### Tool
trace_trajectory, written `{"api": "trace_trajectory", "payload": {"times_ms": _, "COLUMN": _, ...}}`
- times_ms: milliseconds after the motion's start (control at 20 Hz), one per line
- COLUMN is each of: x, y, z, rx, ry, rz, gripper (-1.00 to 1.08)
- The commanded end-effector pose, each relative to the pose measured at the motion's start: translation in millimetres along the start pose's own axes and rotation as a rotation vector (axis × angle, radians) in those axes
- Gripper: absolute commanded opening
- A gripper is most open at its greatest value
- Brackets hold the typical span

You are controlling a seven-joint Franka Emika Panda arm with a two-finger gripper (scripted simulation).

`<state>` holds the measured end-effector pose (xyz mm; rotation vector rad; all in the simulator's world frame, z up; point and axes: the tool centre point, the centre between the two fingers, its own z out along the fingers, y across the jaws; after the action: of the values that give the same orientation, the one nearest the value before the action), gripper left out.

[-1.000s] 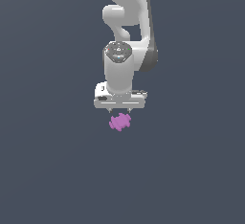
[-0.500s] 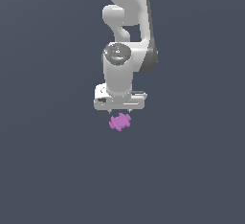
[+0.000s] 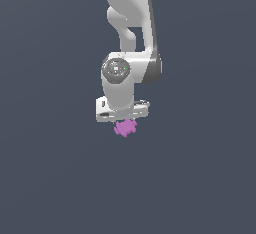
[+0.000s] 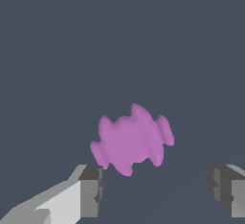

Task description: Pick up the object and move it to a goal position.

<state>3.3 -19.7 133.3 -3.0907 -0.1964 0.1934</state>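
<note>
One tool (image 4: 155, 194) (spread wide) lower than before, nearer the object (image 3: 125, 127), grasping nothing.

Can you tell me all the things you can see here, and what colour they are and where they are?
Lumpy piece: one, pink-purple, knobbly with notches, on the floor just under the gripper; in the wrist view it lies between the two fingers, nearer one of them, and neither clearly touches it.
Floor: one, plain dark grey-blue, fills the whole background in both views.
Robot arm: one, white with a dark grey band, comes down from the top of the exterior view.
Gripper: one, white body, pointing down at the lumpy piece, open.
Fingers: two, white with dark grey pads, spread wide apart on either side of the lumpy piece.
</note>
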Motion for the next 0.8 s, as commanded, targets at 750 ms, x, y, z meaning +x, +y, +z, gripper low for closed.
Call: {"api": "trace_trajectory", "payload": {"times_ms": 750, "x": 20.4, "y": 30.5, "z": 52.0, "rx": 0.234, "ry": -0.167, "rz": -0.331, "gripper": 0.68}}
